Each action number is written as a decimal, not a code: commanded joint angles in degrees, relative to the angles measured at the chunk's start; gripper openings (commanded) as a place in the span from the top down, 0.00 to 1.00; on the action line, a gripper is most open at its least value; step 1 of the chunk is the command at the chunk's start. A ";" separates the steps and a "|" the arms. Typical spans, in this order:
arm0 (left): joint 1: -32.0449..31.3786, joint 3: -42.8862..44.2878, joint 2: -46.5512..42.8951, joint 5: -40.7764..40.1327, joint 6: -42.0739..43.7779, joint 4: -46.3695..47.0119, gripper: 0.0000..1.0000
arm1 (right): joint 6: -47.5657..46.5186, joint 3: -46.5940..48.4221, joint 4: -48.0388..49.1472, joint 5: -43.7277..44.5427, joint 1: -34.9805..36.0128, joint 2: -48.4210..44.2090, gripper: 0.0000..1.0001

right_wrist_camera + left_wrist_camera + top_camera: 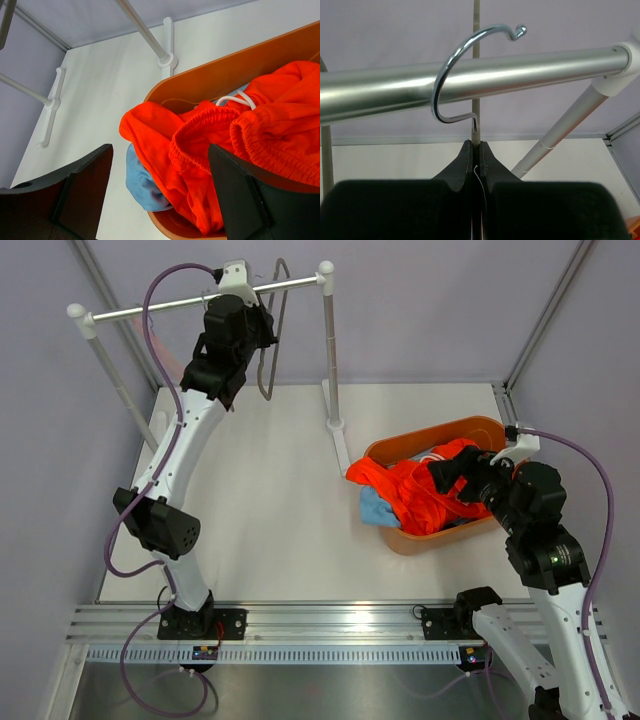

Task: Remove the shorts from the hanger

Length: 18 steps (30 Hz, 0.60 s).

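An empty grey wire hanger (266,375) hangs by its hook (451,62) on the metal rail (170,305). My left gripper (266,336) is shut on the hanger's neck just below the hook, as the left wrist view (475,146) shows. The orange shorts (410,492) lie piled in a brown basket (440,428), with the light blue shorts (374,508) under them at the basket's left rim. My right gripper (447,480) hovers open over that pile; the right wrist view (160,150) shows it empty above the orange (210,140) and light blue shorts (142,182). The navy shorts are hidden.
The rail (520,67) rests on two white posts, the right one (329,350) with its foot (340,445) just left of the basket (225,75). The left post (115,375) stands at the table's far left. Pale lavender walls close in the back and sides.
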 commanded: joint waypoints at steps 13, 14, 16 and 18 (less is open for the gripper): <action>0.30 7.41 4.36 -5.51 -2.11 1.25 1.00 | -0.38 -0.46 2.59 -2.22 -0.03 0.87 0.15; 0.30 7.41 4.88 -5.51 -2.11 1.16 1.00 | -0.38 -0.47 2.51 -2.22 0.05 0.87 0.15; 0.30 7.24 5.41 -5.86 -2.03 0.72 1.00 | -0.38 -0.55 2.50 -2.30 -0.03 0.87 0.15; 0.30 7.06 6.03 -5.86 -2.11 0.37 1.00 | -0.47 -0.73 2.51 -2.39 -0.03 0.78 0.15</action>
